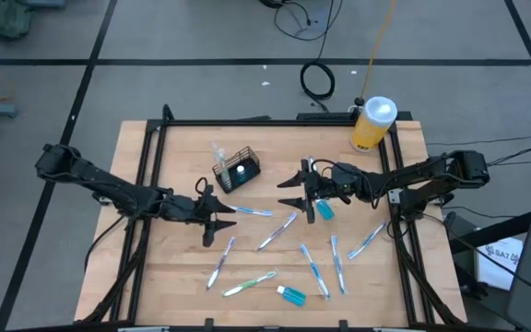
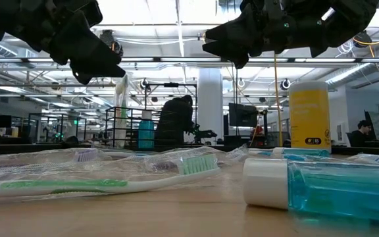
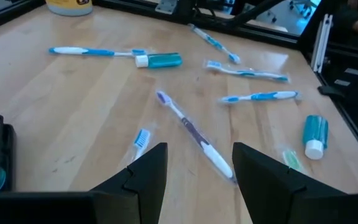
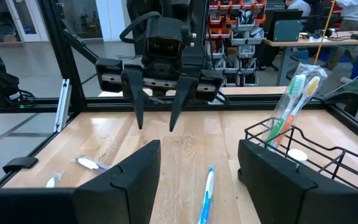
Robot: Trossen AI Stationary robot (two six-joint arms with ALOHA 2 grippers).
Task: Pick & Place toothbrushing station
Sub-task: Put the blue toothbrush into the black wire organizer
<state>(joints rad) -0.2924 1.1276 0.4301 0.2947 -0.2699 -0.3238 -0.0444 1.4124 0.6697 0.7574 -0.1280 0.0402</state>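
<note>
Jaws spread wide and empty on both grippers — left gripper (image 1: 218,221) and right gripper (image 1: 295,191) hover over the counter (image 1: 173,175), flanking the caddy (image 1: 239,169) — apparently holding nothing.

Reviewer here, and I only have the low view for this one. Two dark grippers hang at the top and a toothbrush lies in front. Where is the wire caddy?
Observer: The black wire-mesh caddy stands toward the far middle of the table, between the arms, apart from both grippers.
Operator: Is anything in it?
Observer: Yes. The right wrist view shows wrapped toothbrushes standing upright in it.
Operator: Does either gripper hold something?
Observer: No. The left gripper and the right gripper are both open and empty.
Operator: What lies under the left one?
Observer: A purple-bristled toothbrush lies on the wood just ahead of its fingers.
</note>
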